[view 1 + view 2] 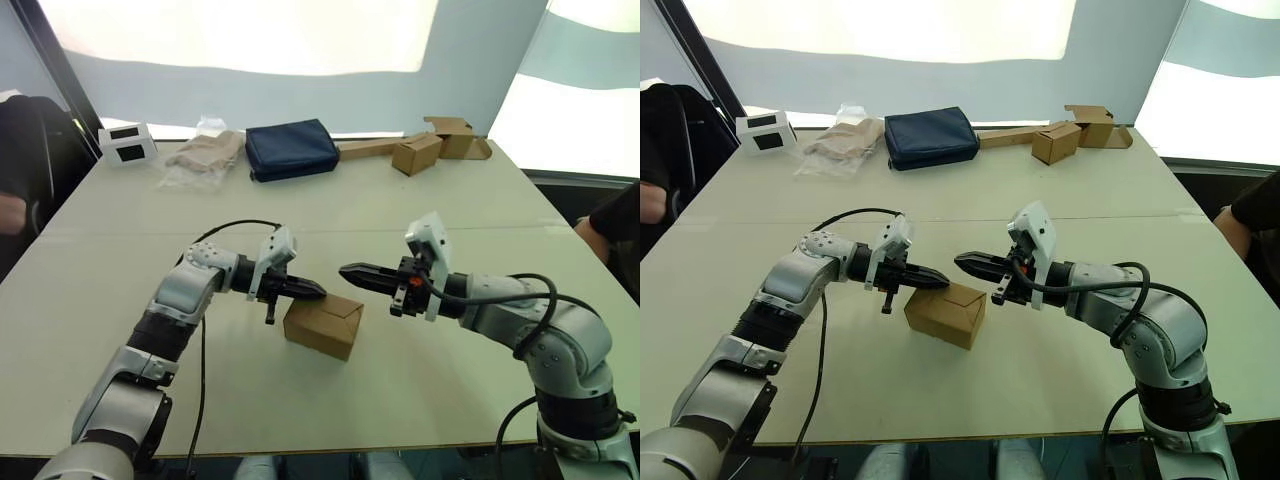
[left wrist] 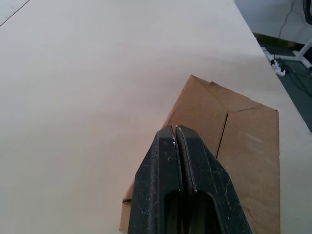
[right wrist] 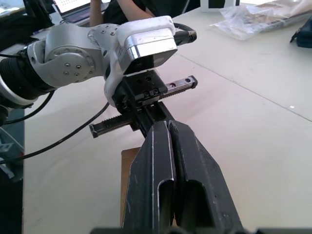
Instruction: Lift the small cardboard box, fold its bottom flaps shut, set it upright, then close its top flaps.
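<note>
The small cardboard box [image 1: 322, 325] stands on the white table [image 1: 420, 215] near its front, between my two arms. Its top flaps [image 2: 229, 126] lie folded down, with seams showing across the upper face. The bottom flaps are hidden under the box. My left gripper [image 1: 321, 292] is shut and empty, its tip just over the box's upper left edge. My right gripper [image 1: 344, 269] is also shut and empty. It hovers a little above and behind the box, pointing at the left gripper, tips a short gap apart.
Along the far edge lie a white device [image 1: 127, 142], a clear plastic bag [image 1: 205, 155], a navy pouch [image 1: 291, 148] and two smaller brown boxes joined by a cardboard strip [image 1: 418, 152]. A person sits at the left edge [image 1: 15, 190], and a person's arm [image 1: 608, 222] shows at the right.
</note>
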`<state>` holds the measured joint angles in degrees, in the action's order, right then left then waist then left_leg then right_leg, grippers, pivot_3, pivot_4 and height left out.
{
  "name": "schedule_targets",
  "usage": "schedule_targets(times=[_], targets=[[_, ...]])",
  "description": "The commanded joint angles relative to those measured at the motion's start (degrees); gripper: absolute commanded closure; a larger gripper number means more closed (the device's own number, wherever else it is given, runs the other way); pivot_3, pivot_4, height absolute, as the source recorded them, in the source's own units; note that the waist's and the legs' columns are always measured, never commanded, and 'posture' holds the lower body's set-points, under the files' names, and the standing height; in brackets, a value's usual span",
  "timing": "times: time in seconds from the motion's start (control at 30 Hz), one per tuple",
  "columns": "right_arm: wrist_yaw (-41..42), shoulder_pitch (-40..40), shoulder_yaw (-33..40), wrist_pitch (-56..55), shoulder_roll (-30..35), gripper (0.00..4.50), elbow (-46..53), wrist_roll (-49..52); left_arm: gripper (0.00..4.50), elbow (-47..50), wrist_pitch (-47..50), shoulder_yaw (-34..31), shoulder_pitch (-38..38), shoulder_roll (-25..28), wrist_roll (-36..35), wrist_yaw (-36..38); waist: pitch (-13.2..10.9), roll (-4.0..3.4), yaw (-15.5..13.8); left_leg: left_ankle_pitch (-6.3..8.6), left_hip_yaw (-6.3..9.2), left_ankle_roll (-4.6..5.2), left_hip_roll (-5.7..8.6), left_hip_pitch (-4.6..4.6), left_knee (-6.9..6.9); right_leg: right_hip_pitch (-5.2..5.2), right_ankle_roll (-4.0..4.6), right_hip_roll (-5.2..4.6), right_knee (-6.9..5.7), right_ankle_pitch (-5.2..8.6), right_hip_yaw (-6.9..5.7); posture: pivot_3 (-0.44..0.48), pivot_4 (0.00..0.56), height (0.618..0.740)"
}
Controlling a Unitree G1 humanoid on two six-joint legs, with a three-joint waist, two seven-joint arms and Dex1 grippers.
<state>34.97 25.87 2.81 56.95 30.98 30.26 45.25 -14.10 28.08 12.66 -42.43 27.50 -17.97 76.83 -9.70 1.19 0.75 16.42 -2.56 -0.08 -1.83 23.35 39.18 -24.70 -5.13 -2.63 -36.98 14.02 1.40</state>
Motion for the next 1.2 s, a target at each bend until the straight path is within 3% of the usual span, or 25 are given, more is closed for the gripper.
schedule_targets(times=[0.03,0.27,0.53,0.73,0.87,1.07,1.2], targets=[[0.0,0.1,-1.8,-2.1,1.1,4.50,1.0,-2.0,4.45,4.8,3.3,-2.8,-1.4,0.9,-3.2,-0.7,0.0,0.00,0.0,0.00,0.01,0.00,0.00,0.01,0.00,0.00,-0.03,0.00,0.00,-0.02,-0.01,0.000,0.150,0.740],[1.6,-5.9,-8.4,-5.6,1.8,4.50,-1.3,-7.4,4.45,6.1,2.7,-0.6,2.5,3.4,-1.8,-0.2,0.0,0.00,0.1,0.00,-0.02,0.00,0.01,-0.01,-0.01,0.00,0.01,0.01,0.00,0.01,0.01,0.000,0.150,0.740],[2.9,-8.3,-13.5,-10.3,2.8,4.50,-7.7,-15.4,4.45,2.2,-5.8,3.7,7.0,4.9,4.6,-1.0,0.1,-0.01,0.0,0.00,-0.04,0.00,0.00,-0.13,-0.01,0.11,0.03,0.01,0.01,0.02,0.01,0.000,0.150,0.740],[3.5,-5.8,-5.6,-6.8,3.2,4.50,-2.5,-8.5,4.45,6.9,-1.6,-2.6,5.6,5.8,-1.4,-2.3,0.1,0.00,0.0,0.00,-0.03,0.00,-0.01,-0.19,-0.01,0.18,0.04,0.01,0.01,0.03,0.01,0.000,0.150,0.740],[2.1,-1.5,3.7,-1.2,3.9,4.50,2.1,2.2,4.45,12.9,1.9,-8.6,4.0,7.4,-5.9,-5.1,0.0,-0.01,0.1,0.00,-0.02,0.00,-0.05,0.06,-0.01,-0.11,0.00,0.01,-0.01,0.00,0.02,0.000,0.150,0.740],[2.8,-1.7,11.2,3.8,11.1,4.50,5.9,11.4,4.45,19.5,8.1,-16.2,3.1,9.9,-10.9,-11.5,-0.1,0.01,-0.1,0.00,0.10,0.00,-0.09,0.06,-0.06,-0.06,-0.16,-0.03,0.02,-0.08,-0.07,0.000,0.150,0.740],[5.7,-7.0,15.1,5.1,18.1,4.50,8.4,14.2,4.45,25.5,10.9,-19.3,9.8,15.9,-13.0,-10.5,0.0,0.00,0.1,0.00,0.00,0.00,-0.06,0.04,-0.06,-0.02,-0.01,-0.09,0.08,0.01,0.00,0.000,0.150,0.740]])
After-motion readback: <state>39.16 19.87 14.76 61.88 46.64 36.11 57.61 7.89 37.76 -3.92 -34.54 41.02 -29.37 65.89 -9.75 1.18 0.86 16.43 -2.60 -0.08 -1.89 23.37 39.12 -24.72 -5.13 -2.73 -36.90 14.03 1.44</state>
